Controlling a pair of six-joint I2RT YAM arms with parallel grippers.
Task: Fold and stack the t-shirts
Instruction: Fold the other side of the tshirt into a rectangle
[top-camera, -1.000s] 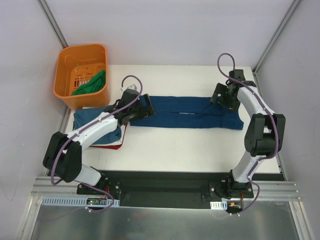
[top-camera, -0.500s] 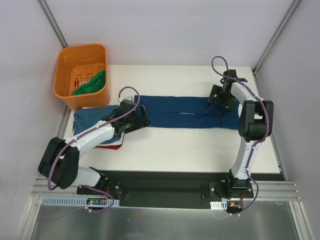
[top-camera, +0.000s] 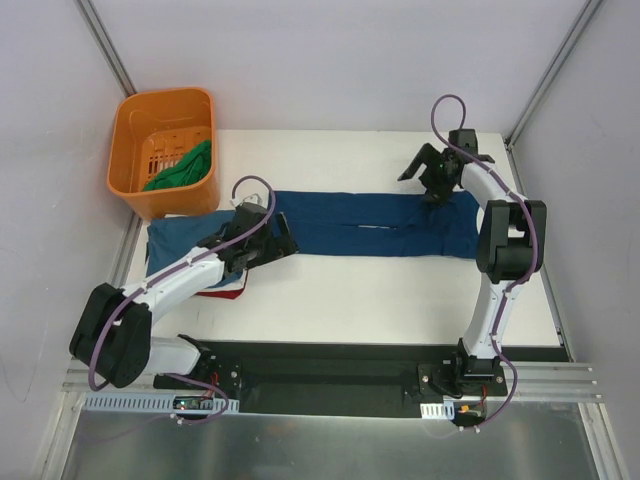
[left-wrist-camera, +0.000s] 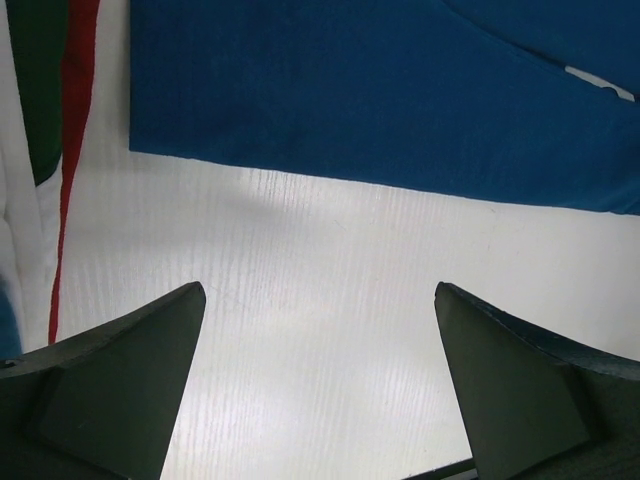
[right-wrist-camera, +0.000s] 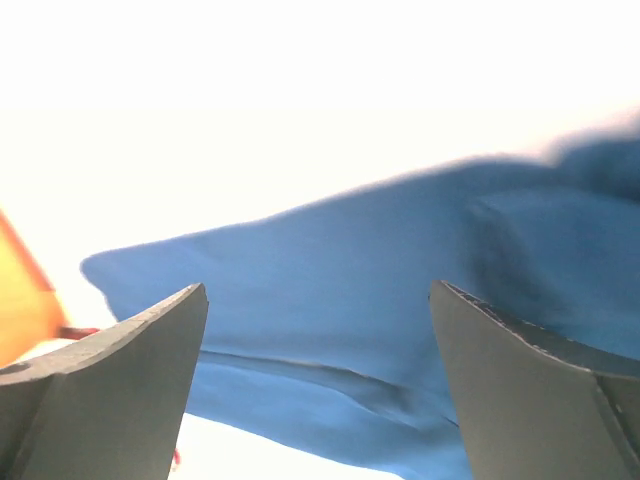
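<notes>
A teal-blue t-shirt (top-camera: 370, 222) lies folded into a long strip across the middle of the table. My left gripper (top-camera: 284, 244) is open and empty at the strip's near left corner. In the left wrist view it (left-wrist-camera: 318, 288) hangs over bare table, with the shirt's edge (left-wrist-camera: 380, 100) just beyond the fingertips. My right gripper (top-camera: 421, 182) is open and empty above the strip's far right end. The right wrist view (right-wrist-camera: 318, 286) shows blue cloth (right-wrist-camera: 330, 300) between the jaws. A stack of folded shirts (top-camera: 180, 243), blue on top with a red edge (top-camera: 228, 292), lies at the left.
An orange basket (top-camera: 135, 160) at the far left corner holds a green shirt (top-camera: 186, 165). In the left wrist view, red (left-wrist-camera: 78, 120), green (left-wrist-camera: 38, 90) and white edges of the stack show at the left. Grey walls enclose the table.
My left gripper has drawn back off the shirt's left end toward the near side. My right gripper has slid over the right end and swung toward the far side, jaws open.
</notes>
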